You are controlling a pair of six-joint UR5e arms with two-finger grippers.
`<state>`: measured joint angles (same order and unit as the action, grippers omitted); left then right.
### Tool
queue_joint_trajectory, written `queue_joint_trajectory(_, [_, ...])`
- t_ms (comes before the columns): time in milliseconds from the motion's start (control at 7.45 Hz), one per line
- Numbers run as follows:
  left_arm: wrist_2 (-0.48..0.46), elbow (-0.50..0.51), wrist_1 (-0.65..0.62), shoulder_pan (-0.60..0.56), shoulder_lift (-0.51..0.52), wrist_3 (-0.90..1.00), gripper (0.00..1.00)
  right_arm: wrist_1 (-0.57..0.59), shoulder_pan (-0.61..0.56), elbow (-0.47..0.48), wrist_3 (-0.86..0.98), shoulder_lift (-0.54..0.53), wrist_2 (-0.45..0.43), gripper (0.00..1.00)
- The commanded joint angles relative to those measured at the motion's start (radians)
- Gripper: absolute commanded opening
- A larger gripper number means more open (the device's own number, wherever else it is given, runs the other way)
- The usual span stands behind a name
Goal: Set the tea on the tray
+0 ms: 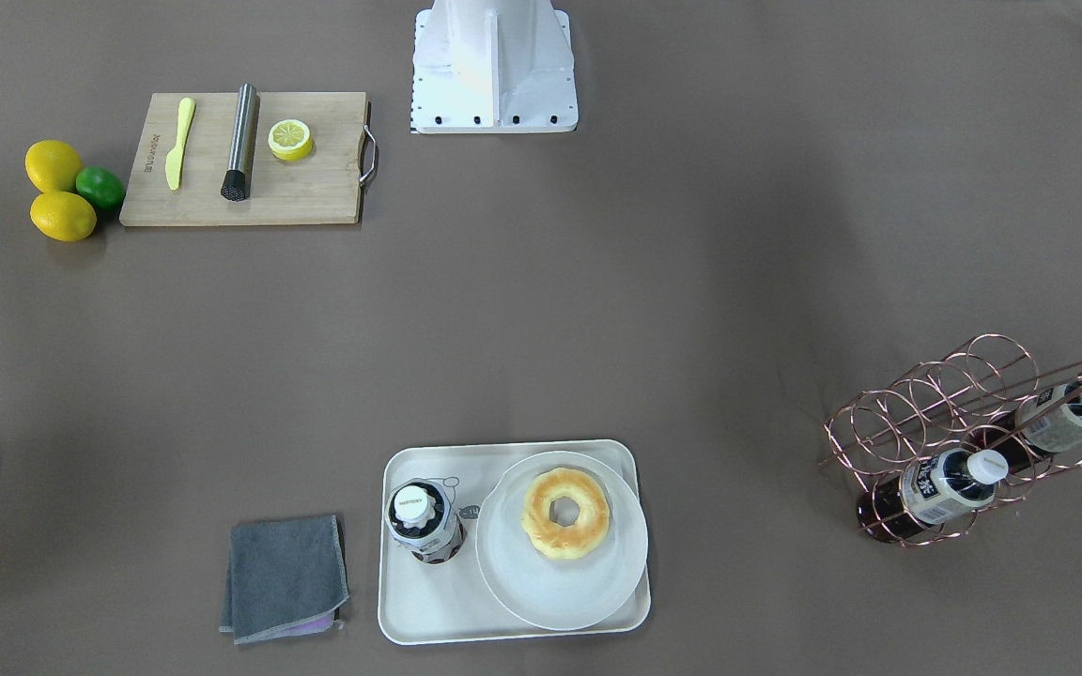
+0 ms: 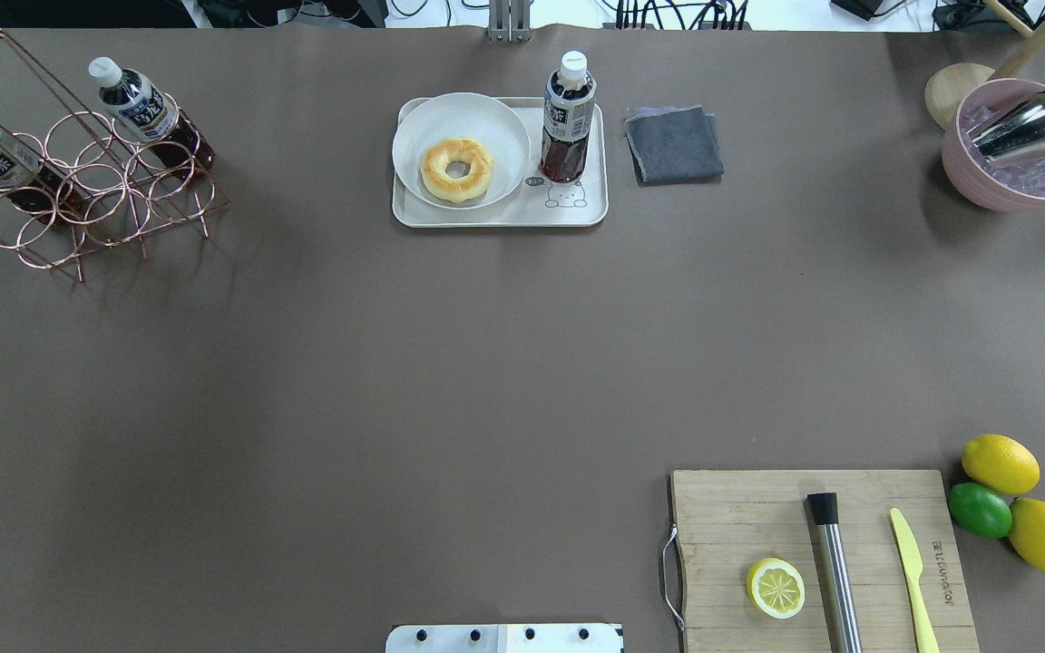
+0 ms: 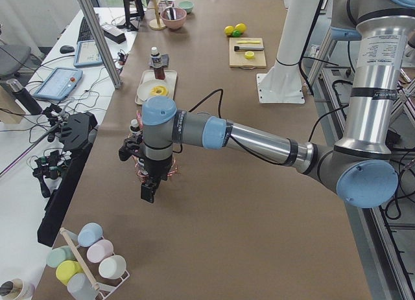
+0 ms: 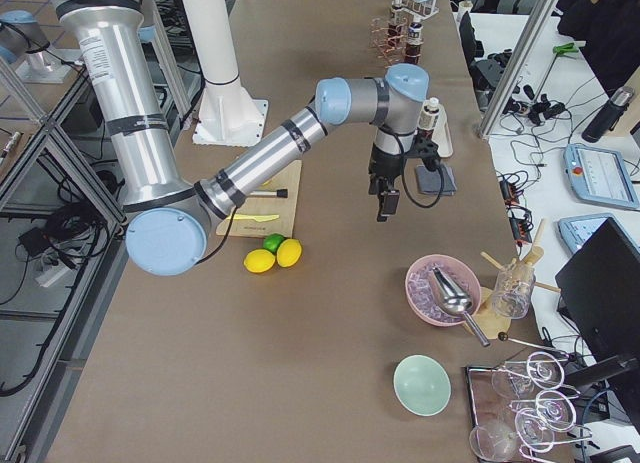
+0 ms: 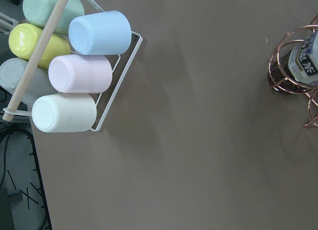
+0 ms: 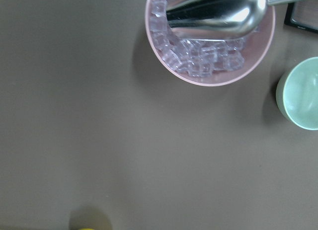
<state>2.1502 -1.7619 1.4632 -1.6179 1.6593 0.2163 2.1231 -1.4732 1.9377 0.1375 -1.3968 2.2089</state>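
The left gripper (image 3: 148, 193) is hanging nose-down over the left end of the table, between the copper wire rack (image 2: 96, 195) and a stand of pastel cups (image 5: 74, 71). The right gripper (image 4: 383, 208) is hanging likewise over bare table at the right end, near the pink ice bowl (image 6: 208, 46). Both are appearing only in the side views, so I cannot tell whether their fingers are spread or pressed together, though neither seems to be carrying anything. The tea (image 2: 568, 118) is standing upright on the right part of the tray (image 2: 495, 219), at the far edge of the table, just beside the round plate (image 2: 414, 136) that is carrying the doughnut (image 2: 457, 169). Whether bottle and plate are touching I cannot tell. The placing is looking done, so the risks are lying in what the arms are doing around it. The bottle is rising tall from a narrow base, and either arm sweeping past the tray would be tipping it onto the doughnut or over the rim toward the grey cloth (image 2: 673, 143). The left gripper is sitting closest to trouble: swinging right, it would be catching the rack's rings and dragging the two spare bottles (image 2: 146, 104). The right one, drifting toward the bowl, would be knocking the scoop (image 6: 213, 14).
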Motion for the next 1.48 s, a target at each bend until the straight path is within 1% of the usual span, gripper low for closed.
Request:
queue_joint_trajectory(0, [0.002, 0.002, -0.006, 0.001, 0.001, 0.000, 0.98, -0.040, -0.215, -0.130, 0.267, -0.088, 0.049, 1.00])
queue_joint_trajectory(134, [0.038, 0.015, -0.006, 0.003, 0.002, -0.002, 0.98, -0.055, -0.251, -0.138, 0.301, -0.125, 0.048, 1.00])
queue_joint_trajectory(269, [0.071, 0.028, -0.003, 0.003, 0.005, -0.002, 0.98, -0.125, -0.269, -0.182, 0.295, -0.149, 0.049, 1.00])
queue_joint_trajectory(403, [0.073, 0.041, -0.003, 0.003, 0.005, 0.000, 0.98, -0.215, -0.276, -0.278, 0.290, -0.152, 0.051, 1.00])
queue_joint_trajectory(537, [0.074, 0.042, -0.003, 0.003, 0.002, 0.000, 0.98, -0.348, -0.276, -0.383, 0.272, -0.143, 0.075, 1.00])
queue_joint_trajectory(671, [0.089, 0.047, -0.003, 0.001, -0.009, 0.000, 0.98, -0.477, -0.274, -0.449, 0.176, -0.142, 0.078, 1.00])
queue_joint_trajectory(806, [0.118, 0.051, 0.000, 0.001, -0.038, 0.000, 0.98, -0.561, -0.260, -0.480, 0.107, -0.142, 0.078, 1.00])
queue_joint_trajectory(1074, [0.117, 0.048, 0.003, 0.000, -0.113, 0.002, 0.98, -0.572, -0.250, -0.473, 0.090, -0.142, 0.093, 1.00])
queue_joint_trajectory(1343, [0.117, 0.044, 0.003, 0.000, -0.141, 0.002, 0.98, -0.572, -0.236, -0.461, 0.077, -0.139, 0.106, 1.00])
